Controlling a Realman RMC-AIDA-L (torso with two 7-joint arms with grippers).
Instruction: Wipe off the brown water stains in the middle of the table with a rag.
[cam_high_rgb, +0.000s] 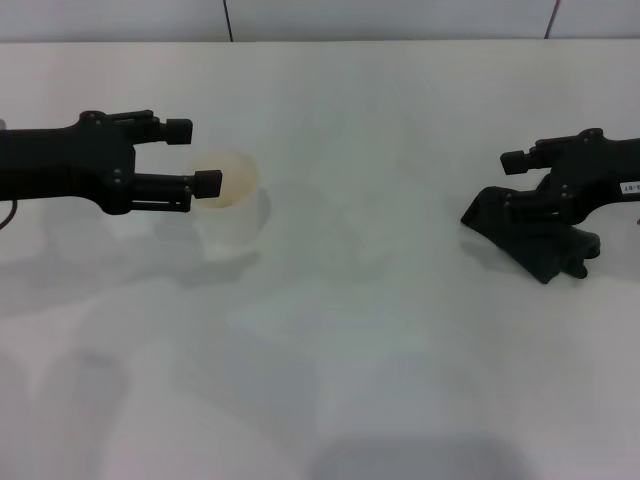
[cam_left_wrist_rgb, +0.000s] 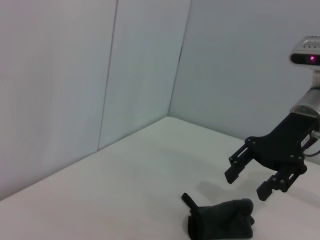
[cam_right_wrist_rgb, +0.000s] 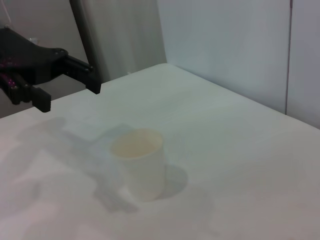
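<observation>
Head view: on the glossy white table (cam_high_rgb: 400, 330), the black left gripper (cam_high_rgb: 200, 157) hovers over a white paper cup (cam_high_rgb: 230, 205), jaws wide and empty. Far to the cup's right, the black right gripper (cam_high_rgb: 512, 183) hangs above the crumpled dark cloth rag (cam_high_rgb: 530, 240).

Left wrist view: the right gripper (cam_left_wrist_rgb: 248, 183), jaws apart, just above the rag (cam_left_wrist_rgb: 220, 225).

Right wrist view: the cup (cam_right_wrist_rgb: 140, 162) stands upright, left gripper (cam_right_wrist_rgb: 70, 95) beyond it.

No brown stain is discernible.

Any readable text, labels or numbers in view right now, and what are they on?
Right arm, white label near the wrist: dark characters, too blurred to read; the same label in the left wrist view is also too small to read.
White cup: no print visible.
Rag: no tag or text visible.
Table: no markings.
Nothing else carries text.
</observation>
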